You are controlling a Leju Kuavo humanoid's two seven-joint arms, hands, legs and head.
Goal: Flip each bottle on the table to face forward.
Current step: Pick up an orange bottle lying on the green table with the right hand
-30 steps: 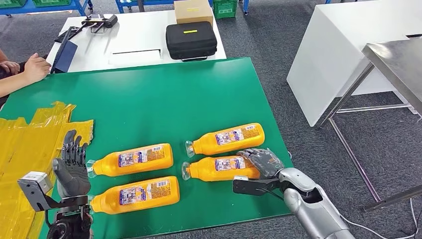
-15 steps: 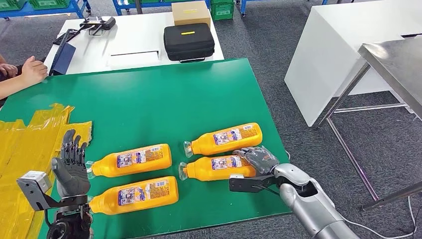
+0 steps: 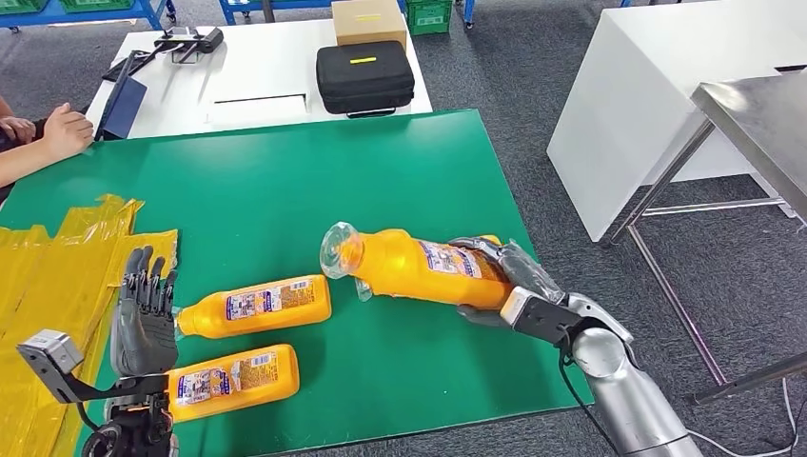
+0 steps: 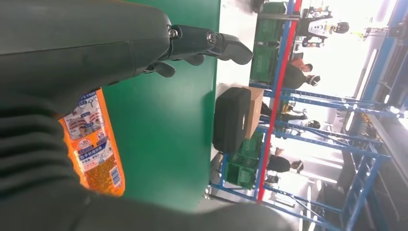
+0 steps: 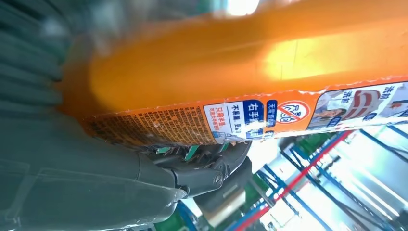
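On the green worktop (image 3: 285, 190), set among white tables on grey carpet, I saw the right robot hand (image 3: 504, 281) gripping an orange bottle (image 3: 419, 268) by its base end, its fingers wrapped around the body, the bottle raised clear of the surface and tilted with its clear cap end pointing left. Part of another orange bottle (image 3: 360, 286) showed just behind and below it. Two more orange bottles lay flat on the left: the farther bottle (image 3: 255, 306) and the nearer bottle (image 3: 233, 382), labels up. The left robot hand (image 3: 143, 319) stood upright just beside their cap ends, fingers spread and holding nothing. Yellow plastic sheeting (image 3: 48, 276) covered the worktop's left edge. A person's hand (image 3: 62, 129) rested at the far left corner, and a black case (image 3: 364, 76) sat on the white table beyond.
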